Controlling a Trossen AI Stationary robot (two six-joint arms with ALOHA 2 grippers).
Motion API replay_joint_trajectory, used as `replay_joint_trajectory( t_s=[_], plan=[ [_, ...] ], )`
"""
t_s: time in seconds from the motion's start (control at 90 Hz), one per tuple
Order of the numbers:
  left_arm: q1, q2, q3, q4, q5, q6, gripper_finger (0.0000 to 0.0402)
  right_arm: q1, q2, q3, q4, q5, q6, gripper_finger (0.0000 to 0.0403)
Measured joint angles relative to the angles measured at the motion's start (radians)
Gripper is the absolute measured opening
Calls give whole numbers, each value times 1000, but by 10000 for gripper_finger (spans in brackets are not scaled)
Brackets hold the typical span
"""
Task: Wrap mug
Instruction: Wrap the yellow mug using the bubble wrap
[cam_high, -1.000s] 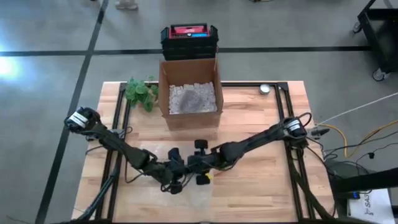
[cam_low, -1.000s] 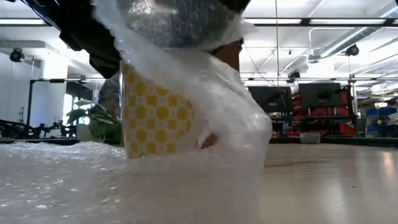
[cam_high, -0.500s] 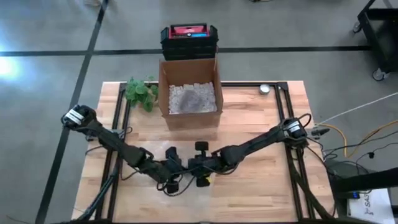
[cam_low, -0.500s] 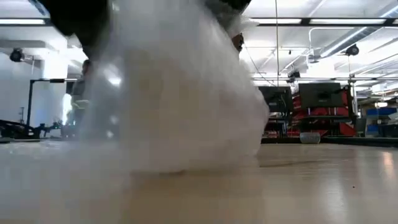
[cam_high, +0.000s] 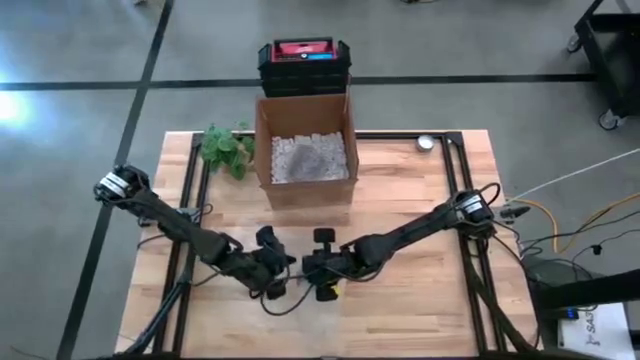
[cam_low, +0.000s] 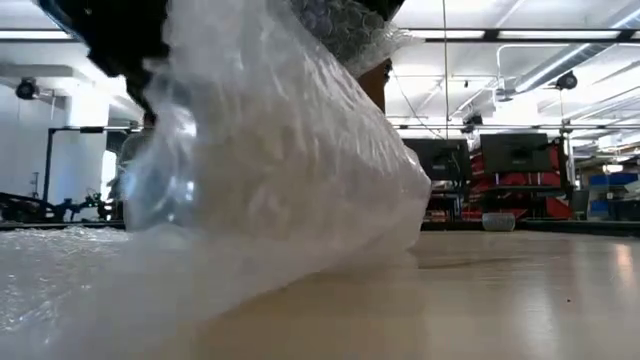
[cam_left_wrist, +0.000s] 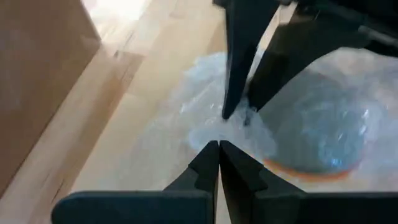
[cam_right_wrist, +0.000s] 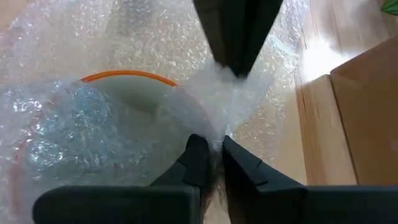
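Lying across the near middle of the wooden bench (cam_high: 420, 300), the sheet of bubble wrap (cam_low: 280, 200) was drawn up over the mug (cam_right_wrist: 118, 118), which sat on the sheet between the two arms; through the plastic only its orange rim showed in the wrist views, and in the low view the mug could not be made out behind the bulging film. The left gripper (cam_left_wrist: 219, 146) stood just left of the mug with its fingers together, pinched on a gathered fold of the bubble wrap. The right gripper (cam_right_wrist: 214, 146) stood just right of the mug, directly facing the left one, its fingers almost closed with the same bunched fold of wrap between them. In the high view both grippers met at the mug, the left gripper (cam_high: 275, 270) and the right gripper (cam_high: 312, 268) close beside each other. Farther back, a cardboard box (cam_high: 306, 150) filled with white packing stood at the far middle of the bench, a green plant (cam_high: 225, 148) just left of it, and a black case with a red top (cam_high: 304, 62) lay beyond the box.
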Motion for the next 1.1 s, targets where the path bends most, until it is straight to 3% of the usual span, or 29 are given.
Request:
replay_joint_trajectory(
  t_s=[0.156,0.522,0.689,0.889,1.1],
  plan=[
    [0,30,0,133,47,81,0,0,0,0,1,-12,-5,36],
    [0,89,1,174,71,96,0,0,-58,-4,-9,-15,-49,136],
    [1,93,2,167,73,104,0,1,-100,18,-23,-17,-57,159],
    [1,93,2,172,73,110,0,21,-79,24,20,-111,-25,148],
    [0,96,-1,158,77,111,0,22,-9,25,23,-101,-24,74]
  ],
)
